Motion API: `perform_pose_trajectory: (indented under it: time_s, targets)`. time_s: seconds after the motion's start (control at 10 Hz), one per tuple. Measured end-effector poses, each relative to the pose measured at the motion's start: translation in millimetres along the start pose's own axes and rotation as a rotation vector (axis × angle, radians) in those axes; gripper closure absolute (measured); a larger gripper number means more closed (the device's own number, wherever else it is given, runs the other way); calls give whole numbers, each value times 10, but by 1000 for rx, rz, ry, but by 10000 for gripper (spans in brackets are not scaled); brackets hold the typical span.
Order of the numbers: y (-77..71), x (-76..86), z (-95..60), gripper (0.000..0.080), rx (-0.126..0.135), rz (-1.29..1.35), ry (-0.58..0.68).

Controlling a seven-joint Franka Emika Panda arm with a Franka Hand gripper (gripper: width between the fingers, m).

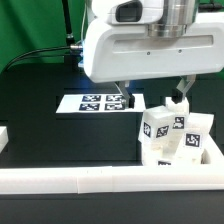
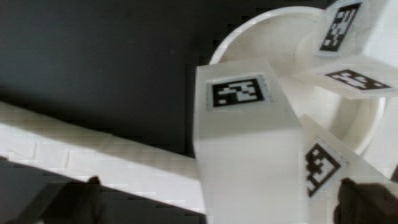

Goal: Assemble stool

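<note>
The white stool parts are clustered at the exterior view's right, against the front rail. The round disc seat [image 2: 263,48] lies flat, and tagged blocky legs [image 1: 158,127] [image 1: 190,143] rise from it. In the wrist view one leg [image 2: 246,135] with a square tag fills the middle, and two more tagged legs [image 2: 342,28] [image 2: 361,80] lie beyond it. My gripper [image 1: 155,95] hangs just above the cluster. In the wrist view the gripper [image 2: 222,200] is wide open with the near leg between its dark fingertips [image 2: 80,197], not touching them.
The marker board [image 1: 100,102] lies flat on the black table behind the gripper. A long white border rail [image 1: 90,180] runs along the front, with a short piece [image 1: 4,135] at the exterior view's left. The rail also shows in the wrist view [image 2: 89,145].
</note>
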State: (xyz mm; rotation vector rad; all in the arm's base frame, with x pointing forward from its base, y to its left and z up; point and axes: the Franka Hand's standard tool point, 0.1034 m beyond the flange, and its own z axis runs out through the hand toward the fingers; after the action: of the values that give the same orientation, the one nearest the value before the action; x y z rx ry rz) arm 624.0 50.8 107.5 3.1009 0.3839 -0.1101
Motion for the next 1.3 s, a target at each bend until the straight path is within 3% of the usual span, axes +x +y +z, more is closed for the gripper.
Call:
perform_pose_trajectory:
  time_s: [0.2, 0.3, 0.7, 1.3]
  targets:
    - [-43, -38, 22, 150, 67, 21, -30]
    - [-34, -55, 6, 150, 84, 27, -48]
    - [8, -56, 25, 150, 73, 27, -45]
    - [31, -78, 296, 150, 57, 61, -60]
